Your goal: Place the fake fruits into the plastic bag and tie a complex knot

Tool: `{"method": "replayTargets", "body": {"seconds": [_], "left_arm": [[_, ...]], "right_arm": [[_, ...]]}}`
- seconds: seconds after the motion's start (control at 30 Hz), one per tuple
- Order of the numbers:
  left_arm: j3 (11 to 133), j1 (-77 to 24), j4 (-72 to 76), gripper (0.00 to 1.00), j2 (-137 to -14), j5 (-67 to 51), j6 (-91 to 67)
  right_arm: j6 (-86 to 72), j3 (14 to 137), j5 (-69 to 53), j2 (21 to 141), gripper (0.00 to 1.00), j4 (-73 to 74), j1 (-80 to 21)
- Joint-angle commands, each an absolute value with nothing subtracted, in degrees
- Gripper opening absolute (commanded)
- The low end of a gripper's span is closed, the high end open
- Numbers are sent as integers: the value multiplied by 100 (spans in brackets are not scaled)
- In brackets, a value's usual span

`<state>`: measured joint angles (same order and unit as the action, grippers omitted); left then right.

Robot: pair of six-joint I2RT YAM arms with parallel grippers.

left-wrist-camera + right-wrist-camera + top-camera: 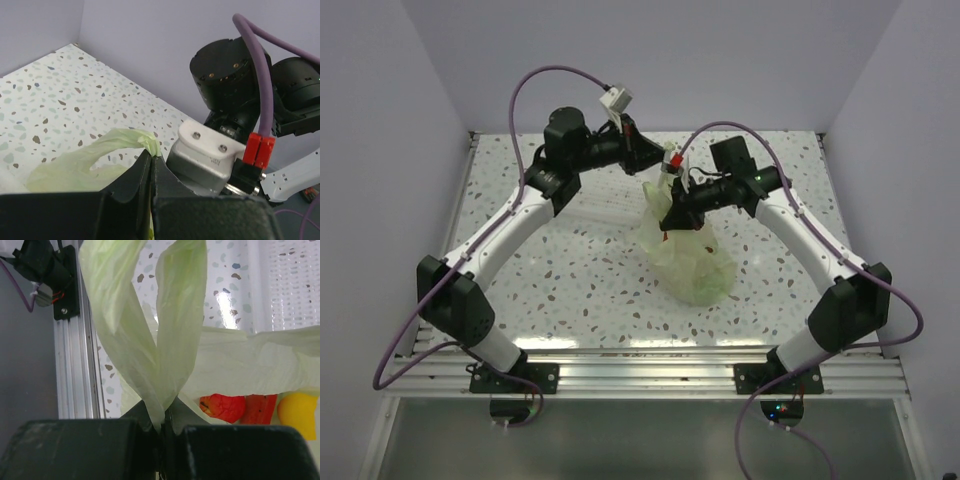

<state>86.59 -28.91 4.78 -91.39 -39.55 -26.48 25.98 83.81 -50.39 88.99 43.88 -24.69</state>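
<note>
The pale green plastic bag [692, 262] lies at mid-table, bulging, with its handles pulled up and back. My left gripper [656, 172] is shut on one handle [95, 160], pinched at the fingertips in the left wrist view [151, 156]. My right gripper [668, 222] is shut on the other handle loop [165, 330], which rises in two bands from the jaws in the right wrist view [162, 422]. Through the bag's mouth I see a red fruit [223, 407], a red-orange piece [261, 409] and a yellow piece [298, 413]. No knot shows.
A clear-white plastic basket [605, 205] stands just behind the bag, also seen in the right wrist view [292, 285]. The two wrists are close together; the right arm's camera block [212, 157] sits right beside my left fingers. The aluminium rail [70, 365] runs along the table's near edge.
</note>
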Motion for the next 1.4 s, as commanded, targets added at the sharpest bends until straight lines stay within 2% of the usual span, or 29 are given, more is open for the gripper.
{"method": "replayTargets", "body": {"seconds": [0.0, 0.17, 0.37, 0.67, 0.87, 0.97, 1.0, 1.07, 1.1, 1.23, 1.3, 1.37], "left_arm": [[8316, -2953, 1055, 0, -8719, -4237, -3067], [7612, -2953, 1546, 0, -8315, -4376, -3243], [7401, -3006, 1661, 0, -8227, -4745, -2990], [7822, -3225, 722, 0, -8472, -5062, -1663], [8076, -3261, 10, 0, -8569, -5221, -784], [8305, -3252, -350, 12, -8570, -5125, -589], [8349, -3252, -412, 22, -8543, -5028, -554], [8437, -3199, -588, 33, -8499, -4992, -475], [8464, -3182, -658, 41, -8473, -4940, -475], [8412, -2998, -905, 60, -8245, -5027, -449], [8263, -2910, -844, 67, -7982, -5062, -466], [8060, -2751, -765, 68, -7753, -5028, -457]], "right_arm": [[1600, 8516, -5359, 8956, 0, 3797, -2339], [1011, 8499, -5476, 8965, 0, 3481, -2153], [844, 8464, -5713, 9114, 0, 3550, -2136], [1257, 8745, -6336, 9404, 0, 4324, -2153], [1722, 8710, -6328, 9299, 0, 4876, -2153], [1977, 8623, -6109, 9194, 0, 5097, -2162], [1995, 8596, -5969, 9167, 0, 5080, -2153], [2127, 8561, -5828, 9071, 0, 5098, -2162], [2136, 8534, -5775, 9044, 0, 5080, -2153], [2118, 8587, -5660, 8912, 0, 5071, -2153], [2109, 8604, -5634, 8877, 0, 5080, -2162], [2109, 8622, -5634, 8842, 0, 5098, -2162]]}}
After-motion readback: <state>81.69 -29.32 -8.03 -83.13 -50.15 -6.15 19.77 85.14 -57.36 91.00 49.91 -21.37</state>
